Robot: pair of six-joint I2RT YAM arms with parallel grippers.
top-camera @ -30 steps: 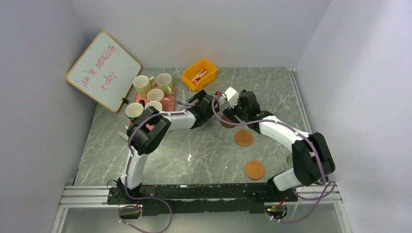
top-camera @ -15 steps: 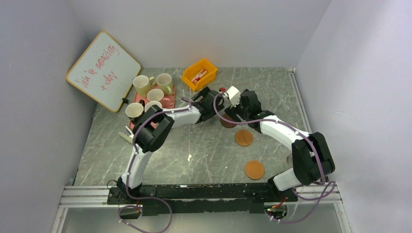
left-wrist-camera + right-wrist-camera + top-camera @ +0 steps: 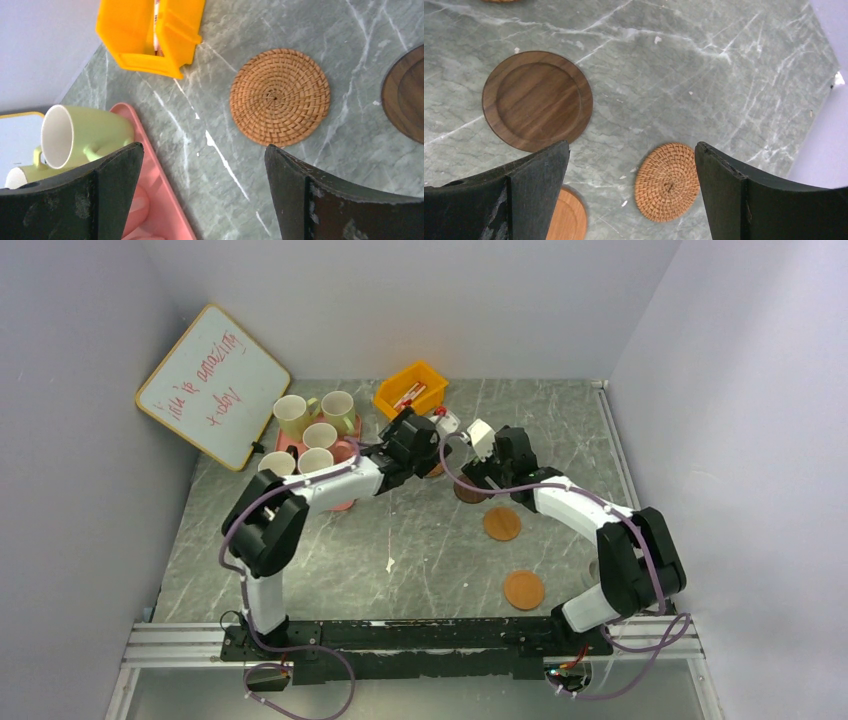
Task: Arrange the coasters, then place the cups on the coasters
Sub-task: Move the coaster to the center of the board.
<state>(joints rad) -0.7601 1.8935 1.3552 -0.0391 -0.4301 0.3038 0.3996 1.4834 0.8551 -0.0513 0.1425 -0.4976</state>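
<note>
At the table's (image 3: 420,550) far-left corner, five small handled mugs (image 3: 320,435) in pale green, pale pink and black are grouped on a pink rectangular tray (image 3: 162,200). The left fingers (image 3: 100,195) are spread wide and hold nothing. They hover near a yellow plastic bin (image 3: 150,35) and a round woven tan coaster (image 3: 280,96). Just right of that lies a dark brown wooden coaster (image 3: 536,100) — the right fingers (image 3: 744,200), also spread and empty, hang close above it. Two orange-brown round coasters (image 3: 502,524) lie apart toward the near-right corner.
</note>
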